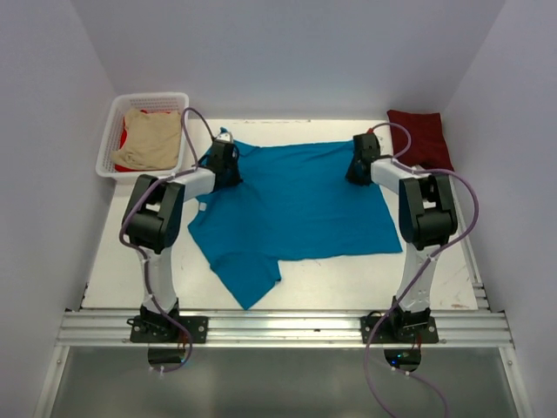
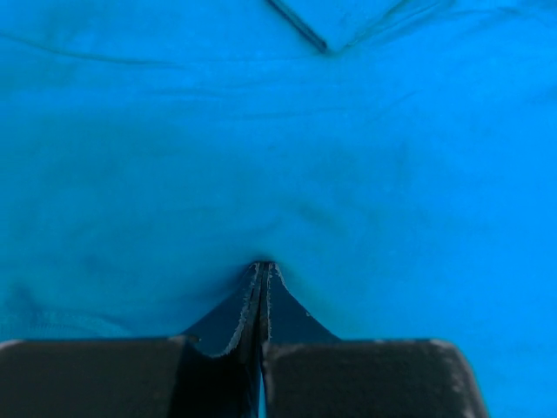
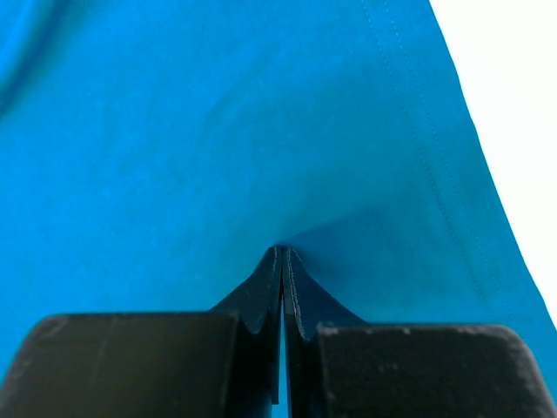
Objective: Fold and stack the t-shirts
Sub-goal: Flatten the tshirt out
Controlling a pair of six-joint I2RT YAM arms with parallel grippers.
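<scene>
White counter [image 1: 348, 283] inspected: my left claw [image 2: 261, 272] and right claw [image 3: 283, 254] are both pinched fully closed on the teal-blue cloth t-shirt [image 1: 296, 200], spread mid-counter. Beyond, a dark maroon folded t-shirt [image 1: 418, 135] lies far right.

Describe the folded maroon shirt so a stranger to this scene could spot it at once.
On the white table, find the big teal t-shirt spread across the middle. Beyond its far right corner lies the maroon t-shirt, folded into a compact pad. It alone is dark maroon and folded, lying outside the white basket at far left.
</scene>
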